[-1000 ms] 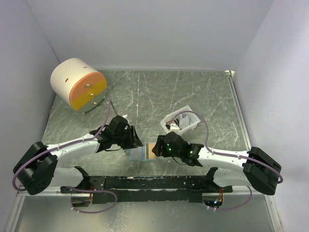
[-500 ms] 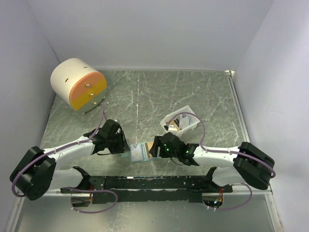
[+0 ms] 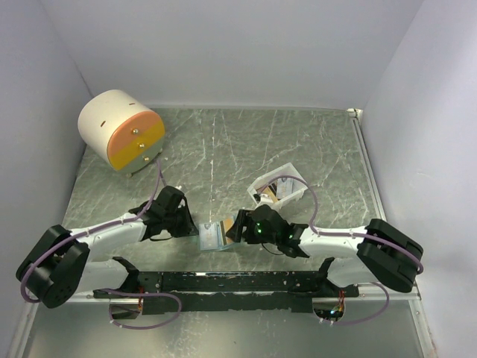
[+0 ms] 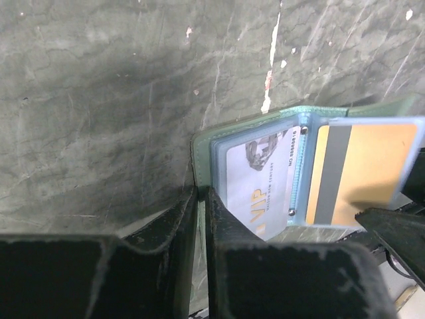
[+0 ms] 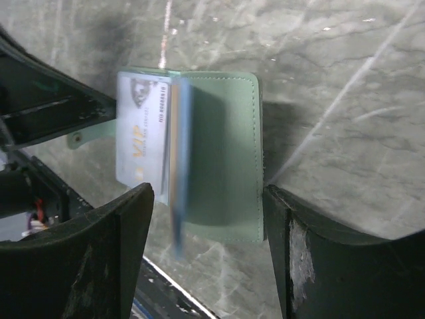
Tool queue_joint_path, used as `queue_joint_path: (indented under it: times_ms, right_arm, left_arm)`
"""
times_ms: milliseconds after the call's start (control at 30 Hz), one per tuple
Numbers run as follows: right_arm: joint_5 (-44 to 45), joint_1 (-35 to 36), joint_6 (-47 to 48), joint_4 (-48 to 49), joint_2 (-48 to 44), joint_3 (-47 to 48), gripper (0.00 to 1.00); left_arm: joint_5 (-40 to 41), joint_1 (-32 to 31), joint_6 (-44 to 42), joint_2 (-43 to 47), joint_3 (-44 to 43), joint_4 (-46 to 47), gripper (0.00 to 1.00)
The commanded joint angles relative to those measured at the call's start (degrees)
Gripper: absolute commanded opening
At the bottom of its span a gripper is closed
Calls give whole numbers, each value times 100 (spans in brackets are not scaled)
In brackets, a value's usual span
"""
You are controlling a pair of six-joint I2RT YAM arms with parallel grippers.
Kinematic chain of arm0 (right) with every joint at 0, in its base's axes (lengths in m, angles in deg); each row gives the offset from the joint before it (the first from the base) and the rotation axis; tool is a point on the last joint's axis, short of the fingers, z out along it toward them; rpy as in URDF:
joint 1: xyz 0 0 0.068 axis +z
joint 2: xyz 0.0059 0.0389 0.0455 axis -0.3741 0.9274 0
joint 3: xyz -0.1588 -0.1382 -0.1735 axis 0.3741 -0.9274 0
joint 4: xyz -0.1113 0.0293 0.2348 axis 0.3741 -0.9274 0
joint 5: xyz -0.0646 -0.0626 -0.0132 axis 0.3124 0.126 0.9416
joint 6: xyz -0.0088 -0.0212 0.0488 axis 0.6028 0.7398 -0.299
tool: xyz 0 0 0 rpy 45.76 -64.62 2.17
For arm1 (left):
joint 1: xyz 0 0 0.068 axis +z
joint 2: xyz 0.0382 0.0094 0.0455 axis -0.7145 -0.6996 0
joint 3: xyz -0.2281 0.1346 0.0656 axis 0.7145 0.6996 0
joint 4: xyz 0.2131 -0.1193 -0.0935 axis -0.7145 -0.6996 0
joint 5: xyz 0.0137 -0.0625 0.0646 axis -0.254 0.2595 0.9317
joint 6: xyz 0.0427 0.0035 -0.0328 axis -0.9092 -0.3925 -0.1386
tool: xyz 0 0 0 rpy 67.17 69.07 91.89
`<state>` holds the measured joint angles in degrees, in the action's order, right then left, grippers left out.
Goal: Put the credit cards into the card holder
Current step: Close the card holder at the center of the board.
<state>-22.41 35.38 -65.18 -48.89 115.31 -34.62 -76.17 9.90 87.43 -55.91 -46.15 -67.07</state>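
Observation:
The card holder (image 3: 214,236) lies open on the table between both arms, sage green outside (image 5: 219,153), pale blue inside. A white credit card (image 4: 259,179) sits in its left pocket. An orange-gold card with a dark stripe (image 4: 372,169) sits in the right-hand leaf. My left gripper (image 4: 200,199) is shut on the holder's green left edge (image 4: 201,156). Jaws wide apart, my right gripper (image 5: 206,199) straddles the holder's green cover without touching it. A blurred inner leaf (image 5: 178,173) stands up between cover and white card (image 5: 139,133).
A small white tray (image 3: 261,183) with more cards in it stands just behind my right gripper (image 3: 237,226). The round cream-and-orange drawer cabinet (image 3: 123,130) is at the back left. The dark base rail (image 3: 223,282) runs along the near edge.
My left gripper has closed onto the holder's edge after pulling back to the left. The right gripper has opened wider and moved left over the holder. The holder shifted slightly left.

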Motion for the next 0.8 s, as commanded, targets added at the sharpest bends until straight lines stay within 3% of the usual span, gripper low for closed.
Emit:
queue_joint_path:
  times_ms: [0,433,633,767]
  right_arm:
    - [-551,4,-192,1066,-152,26,66]
    - [-1105,-1,-196,1530,-271,131,65]
    - [-1518,2,-112,1800,270,277,63]
    - [-1803,4,-88,2052,703,324,56]
  left_arm:
    - [-419,-13,-20,-110,165,415,19]
    - [-614,-15,152,-184,198,676,18]
    - [-975,-10,417,-239,357,1214,21]
    - [-1268,-12,556,-295,363,1460,22]
